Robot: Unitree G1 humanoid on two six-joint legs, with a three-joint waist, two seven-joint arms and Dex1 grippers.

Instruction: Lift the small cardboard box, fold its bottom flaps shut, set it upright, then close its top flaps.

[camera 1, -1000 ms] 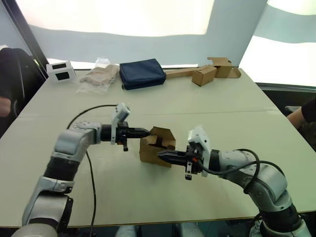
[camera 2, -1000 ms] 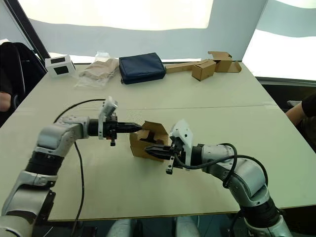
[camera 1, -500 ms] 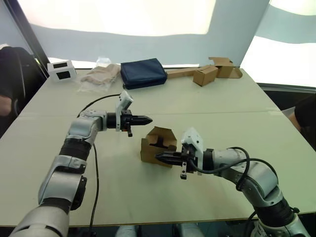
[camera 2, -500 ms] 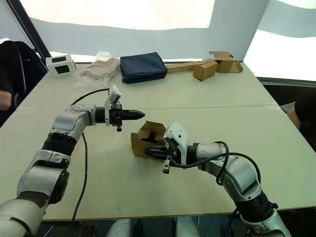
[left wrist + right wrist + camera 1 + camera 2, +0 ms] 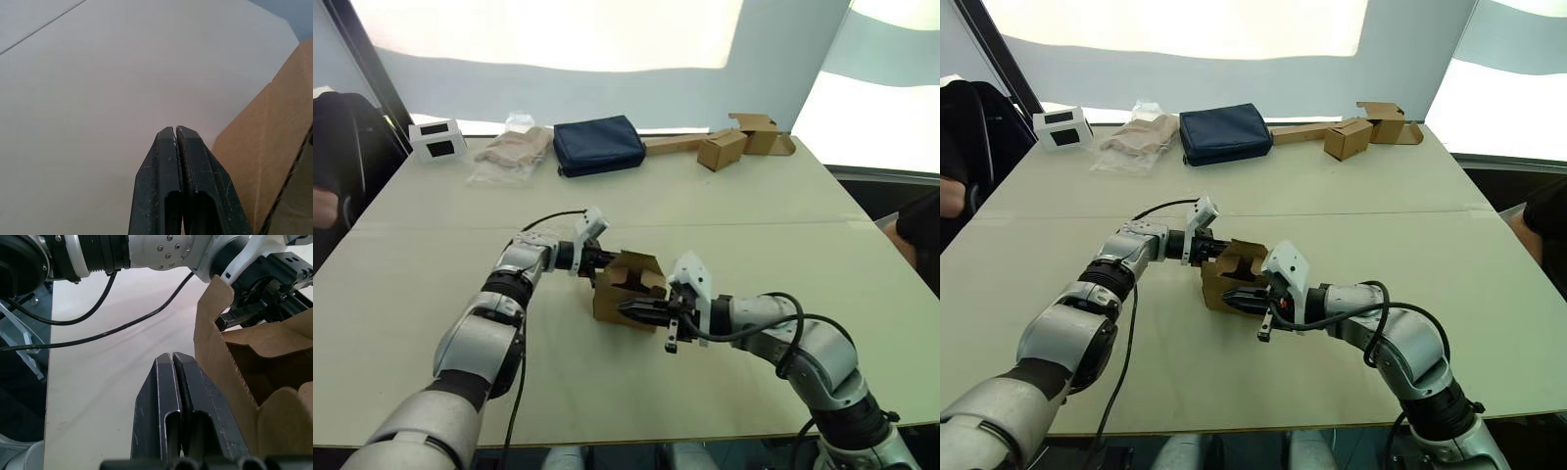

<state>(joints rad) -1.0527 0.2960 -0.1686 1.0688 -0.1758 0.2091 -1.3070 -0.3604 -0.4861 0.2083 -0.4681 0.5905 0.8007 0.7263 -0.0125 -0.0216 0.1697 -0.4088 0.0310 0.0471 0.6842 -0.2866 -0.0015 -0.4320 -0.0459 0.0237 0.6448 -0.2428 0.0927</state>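
Now left gripper (image 5: 598,260) back at small cardboard box (image 5: 625,292) from far left, right gripper (image 5: 631,309) at near side; both pinched empty, top flaps (image 5: 636,268) unfolded.

Bare bench (image 5: 724,211) lies far of the small cardboard box (image 5: 625,290); left gripper (image 5: 604,260) and right gripper (image 5: 628,307) crowd its left and near sides.

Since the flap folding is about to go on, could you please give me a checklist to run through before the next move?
1. Small cardboard box resting on the table: ok.
2. Left hand shut, beside the box: ok.
3. Right hand shut, beside the box: ok.
4. Flaps on top closed: not ok, they stand open.
5. Bottom flaps folded shut: cannot tell, hidden underneath.
6. Blue pouch well away from the box: ok.
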